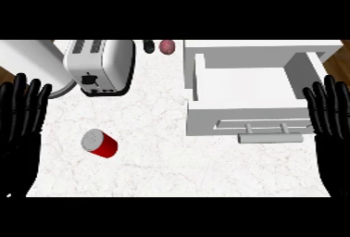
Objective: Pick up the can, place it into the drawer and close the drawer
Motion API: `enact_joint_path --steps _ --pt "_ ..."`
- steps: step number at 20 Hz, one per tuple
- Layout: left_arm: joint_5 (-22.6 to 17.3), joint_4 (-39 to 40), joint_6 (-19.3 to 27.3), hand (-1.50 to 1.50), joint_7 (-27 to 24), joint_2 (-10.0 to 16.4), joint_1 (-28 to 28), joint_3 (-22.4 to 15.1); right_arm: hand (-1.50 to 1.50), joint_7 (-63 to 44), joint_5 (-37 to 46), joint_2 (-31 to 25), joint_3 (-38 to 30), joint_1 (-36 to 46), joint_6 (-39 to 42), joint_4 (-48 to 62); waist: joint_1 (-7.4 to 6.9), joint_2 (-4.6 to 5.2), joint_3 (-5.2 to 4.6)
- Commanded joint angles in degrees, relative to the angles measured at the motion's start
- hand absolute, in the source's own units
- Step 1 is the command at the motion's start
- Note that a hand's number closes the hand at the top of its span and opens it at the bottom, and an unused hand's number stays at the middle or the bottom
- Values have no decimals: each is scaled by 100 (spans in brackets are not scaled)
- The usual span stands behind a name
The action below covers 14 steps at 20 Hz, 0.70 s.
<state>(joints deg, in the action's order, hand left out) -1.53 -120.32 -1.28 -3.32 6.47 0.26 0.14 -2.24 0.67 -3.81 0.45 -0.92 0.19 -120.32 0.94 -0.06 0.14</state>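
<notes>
**Figure: Can on the counter, drawer open, both hands at rest**

The can (100,144) sits on the white marbled counter (171,171), in its lower left part and well apart from the drawer (205,121). Its body is bright red. The one end that shows is a flat, speckled grey disc, turned toward the upper left. From this angle I cannot tell whether it stands quite straight. Nothing touches it.

The white drawer is pulled out at the right side of the counter. Its bare interior is exposed, and a grey bar handle (270,138) runs across its front.

A white and silver two-slot toaster (100,65) stands at the upper left. Near the top edge, between toaster and drawer, lie a small dark object (148,46) and a reddish-brown oval one (167,46).

The left hand (21,115) shows at the left edge and the right hand (333,113) at the right edge, just beside the drawer's front corner. Each is black, fingers straight and pointing up, holding nothing.
</notes>
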Motion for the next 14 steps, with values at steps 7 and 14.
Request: enact_joint_path --steps 7,14 --pt "1159 458 1110 -150 1242 -636 511 -515 -150 -577 124 -29 -309 -225 -188 381 -137 84 -2" --pt "2295 -159 2137 -150 2931 -645 203 -1663 -150 -1253 -87 -215 -439 -362 -53 -95 -79 -4 -10"
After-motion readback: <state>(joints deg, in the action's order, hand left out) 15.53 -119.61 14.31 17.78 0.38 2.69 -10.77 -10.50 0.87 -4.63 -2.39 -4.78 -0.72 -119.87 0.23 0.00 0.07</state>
